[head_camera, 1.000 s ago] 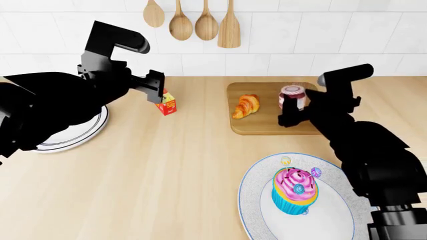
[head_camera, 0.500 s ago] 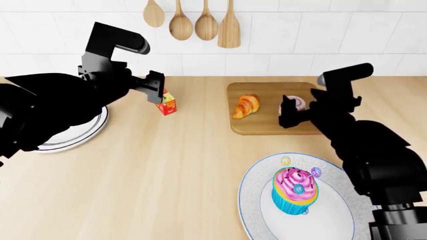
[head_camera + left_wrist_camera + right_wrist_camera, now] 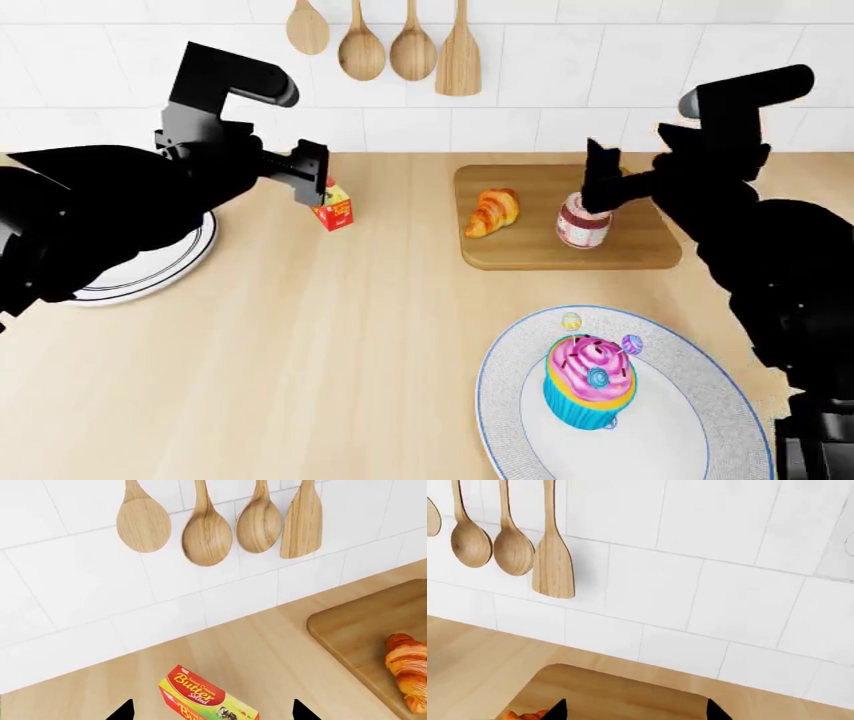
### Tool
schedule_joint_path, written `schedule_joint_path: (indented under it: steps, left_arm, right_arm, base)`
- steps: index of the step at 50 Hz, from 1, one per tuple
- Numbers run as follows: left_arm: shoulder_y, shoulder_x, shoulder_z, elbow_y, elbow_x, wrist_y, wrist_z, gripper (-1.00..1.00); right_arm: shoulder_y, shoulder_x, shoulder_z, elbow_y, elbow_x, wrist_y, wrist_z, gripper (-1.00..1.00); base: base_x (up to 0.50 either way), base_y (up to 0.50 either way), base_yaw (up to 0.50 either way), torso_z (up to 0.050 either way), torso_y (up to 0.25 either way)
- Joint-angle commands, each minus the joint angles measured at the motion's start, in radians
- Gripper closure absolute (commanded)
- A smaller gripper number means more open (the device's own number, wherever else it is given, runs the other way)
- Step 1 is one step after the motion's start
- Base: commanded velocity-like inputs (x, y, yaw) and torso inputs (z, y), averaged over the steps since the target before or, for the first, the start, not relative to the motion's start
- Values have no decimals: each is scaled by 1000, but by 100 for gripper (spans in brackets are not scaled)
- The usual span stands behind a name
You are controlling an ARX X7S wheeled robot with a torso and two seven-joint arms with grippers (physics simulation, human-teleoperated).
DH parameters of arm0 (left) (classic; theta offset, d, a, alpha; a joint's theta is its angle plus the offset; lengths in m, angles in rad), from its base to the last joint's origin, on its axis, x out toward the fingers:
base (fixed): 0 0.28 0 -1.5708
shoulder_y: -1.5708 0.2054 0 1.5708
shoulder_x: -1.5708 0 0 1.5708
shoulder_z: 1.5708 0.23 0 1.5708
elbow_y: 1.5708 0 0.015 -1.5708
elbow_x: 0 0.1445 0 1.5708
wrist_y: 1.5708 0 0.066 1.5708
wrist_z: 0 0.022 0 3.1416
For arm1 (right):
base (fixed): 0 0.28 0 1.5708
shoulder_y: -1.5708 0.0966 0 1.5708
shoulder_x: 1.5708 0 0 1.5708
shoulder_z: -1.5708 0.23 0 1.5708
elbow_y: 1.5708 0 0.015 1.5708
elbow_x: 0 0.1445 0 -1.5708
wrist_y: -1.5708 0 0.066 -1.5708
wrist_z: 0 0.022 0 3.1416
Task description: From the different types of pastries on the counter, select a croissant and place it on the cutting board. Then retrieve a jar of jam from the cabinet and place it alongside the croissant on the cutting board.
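A small jar of jam (image 3: 583,221) stands on the cutting board (image 3: 534,254) beside the croissant (image 3: 493,212). Rigid, smooth glass (likely slippery, breakable), best gripped around its sides. The right gripper (image 3: 603,178), jaws apart, has lifted clear since a moment ago. The left gripper (image 3: 310,175) hovers open near a butter box (image 3: 332,209).

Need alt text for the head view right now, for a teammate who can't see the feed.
A jar of jam and a croissant sit side by side on the cutting board, the right gripper raised just above the jar. A cupcake sits on a plate nearer the robot.
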Motion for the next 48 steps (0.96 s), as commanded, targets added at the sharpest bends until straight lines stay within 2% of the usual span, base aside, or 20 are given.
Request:
schedule_joint_path:
  steps: [1, 7, 16, 20, 32, 48]
  left_arm:
    - [-12, -28, -17, 42, -13, -5, -21, -100]
    - [-23, -73, -35, 114, -33, -12, -55, -100]
    - [-25, -80, -39, 129, -33, -13, -60, -100]
    - [-34, -118, -57, 179, -50, -15, -90, -100]
    - [-46, -347, -150, 431, -140, 11, -241, -100]
    - [77, -616, -258, 716, -197, 272, -395, -100]
  right_arm:
    - [30, 42, 100, -203, 96, 137, 47, -100]
    - [25, 70, 149, -292, 136, 197, 75, -100]
    - [-26, 89, 188, -316, 145, 189, 88, -100]
    - [-51, 115, 245, -367, 167, 214, 114, -100]
    - [-159, 170, 481, -507, 237, 246, 182, -100]
    - [-283, 116, 673, -629, 264, 188, 247, -100]
  base:
    - [0, 0, 0, 0, 0]
    - [0, 0, 0, 0, 0]
    - [0, 0, 0, 0, 0]
    - [0, 0, 0, 0, 0]
    - [0, 0, 0, 0, 0]
    - [0, 0, 0, 0, 0]
